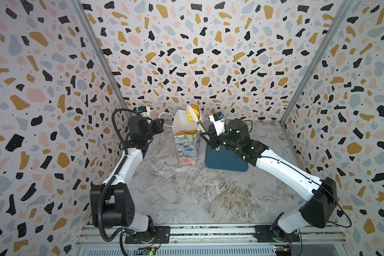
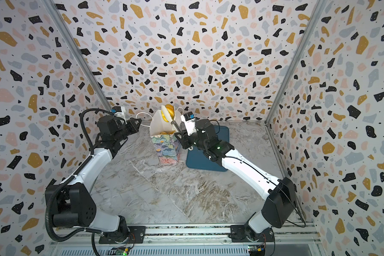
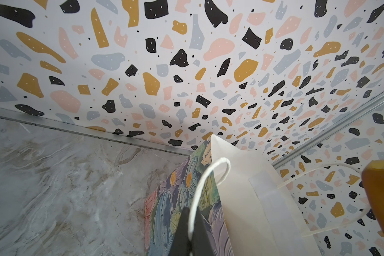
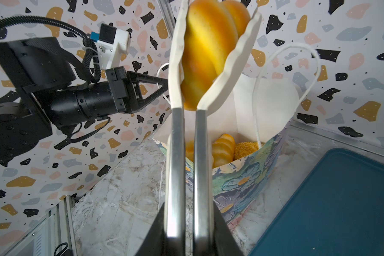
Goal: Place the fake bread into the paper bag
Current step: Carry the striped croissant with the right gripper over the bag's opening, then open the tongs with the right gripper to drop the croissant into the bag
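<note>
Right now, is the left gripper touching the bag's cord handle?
Touching. The left wrist view shows the white cord handle running into the shut left gripper, clamped between its black jaws.

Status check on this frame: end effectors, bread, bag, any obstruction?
Left end effector shut on cord handle. Right end effector shut on tongs, striped roll clamped above paper bag. Other bread already inside. Nothing in the way.

Paper bag (image 4: 242, 181): matt white inside, rough painted-looking print outside. Fake bread roll (image 4: 206, 51) glossy, smooth. Tongs (image 4: 175, 166) brushed metal with matt white tips. Bench (image 1: 197, 195) marble-patterned; tray (image 4: 330, 210) matt.
</note>
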Available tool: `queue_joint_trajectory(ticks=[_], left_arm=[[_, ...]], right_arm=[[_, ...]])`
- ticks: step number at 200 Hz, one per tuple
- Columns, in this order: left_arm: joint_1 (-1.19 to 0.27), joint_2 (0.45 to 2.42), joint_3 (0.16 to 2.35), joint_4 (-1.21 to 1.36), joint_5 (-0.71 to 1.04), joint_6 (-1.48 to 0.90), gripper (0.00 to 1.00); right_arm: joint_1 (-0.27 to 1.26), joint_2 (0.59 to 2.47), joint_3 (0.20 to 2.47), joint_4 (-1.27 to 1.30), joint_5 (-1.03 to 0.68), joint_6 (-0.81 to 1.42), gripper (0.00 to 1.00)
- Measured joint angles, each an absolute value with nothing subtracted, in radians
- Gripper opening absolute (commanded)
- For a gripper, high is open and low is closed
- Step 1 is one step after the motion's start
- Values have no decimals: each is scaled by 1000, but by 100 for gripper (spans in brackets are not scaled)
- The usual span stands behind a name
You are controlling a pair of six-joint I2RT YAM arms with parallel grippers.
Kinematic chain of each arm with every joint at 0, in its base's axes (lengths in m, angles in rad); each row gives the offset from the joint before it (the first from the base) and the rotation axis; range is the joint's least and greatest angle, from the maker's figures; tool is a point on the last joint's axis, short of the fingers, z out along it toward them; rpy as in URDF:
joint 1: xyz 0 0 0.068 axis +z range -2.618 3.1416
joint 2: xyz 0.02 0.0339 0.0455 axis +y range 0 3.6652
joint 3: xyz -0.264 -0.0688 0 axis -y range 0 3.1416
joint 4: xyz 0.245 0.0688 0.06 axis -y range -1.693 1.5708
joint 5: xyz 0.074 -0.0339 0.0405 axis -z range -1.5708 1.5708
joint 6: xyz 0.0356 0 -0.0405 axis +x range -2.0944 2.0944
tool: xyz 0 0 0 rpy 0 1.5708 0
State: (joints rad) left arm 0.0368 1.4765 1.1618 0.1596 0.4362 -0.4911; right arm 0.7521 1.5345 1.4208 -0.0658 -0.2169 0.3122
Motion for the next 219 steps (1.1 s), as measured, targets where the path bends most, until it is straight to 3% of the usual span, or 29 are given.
queue_joint_trajectory(ticks=[81,146,219], left_arm=[[37,1477,1162,160,436,-491,0],[37,1477,1162,160,436,-491,0],[37,1477,1162,160,436,-491,0]], right_arm=[[773,1630,1556,-212,-207,274,26],[779,1662,1592,-284,-185,253,41],[781,1663,1592,-288,-173,245,48]])
